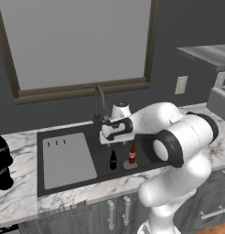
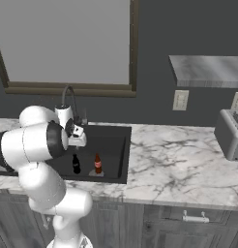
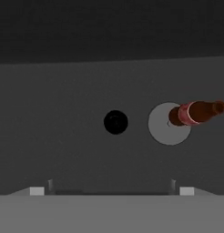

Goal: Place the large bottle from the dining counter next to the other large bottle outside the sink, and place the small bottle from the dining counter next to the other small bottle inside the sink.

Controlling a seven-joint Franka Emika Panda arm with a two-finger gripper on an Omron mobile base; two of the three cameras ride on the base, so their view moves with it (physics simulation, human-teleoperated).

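Note:
The small black bottle (image 1: 113, 160) (image 2: 76, 164) stands upright on the floor of the dark sink (image 1: 93, 137) (image 2: 116, 145). Just to its right stands the other small bottle (image 1: 132, 154) (image 2: 97, 163), reddish-brown with a red label, on the grey drain disc (image 3: 164, 129). My gripper (image 1: 108, 139) (image 2: 78, 142) hangs straight above the black bottle, open, with nothing between its fingers. In the hand view the gripper (image 3: 111, 185) looks down on the black bottle's top (image 3: 116, 122) and the leaning-looking brown bottle (image 3: 198, 112). Tall black large bottles (image 1: 2, 160) stand on the counter at the far left.
A grey ribbed drainboard (image 1: 66, 160) fills the sink's left half. The thin curved faucet (image 1: 99, 98) (image 2: 70, 97) rises behind the basin, close to my hand. A toaster (image 2: 230, 133) sits at the right on the marble counter (image 2: 174, 164).

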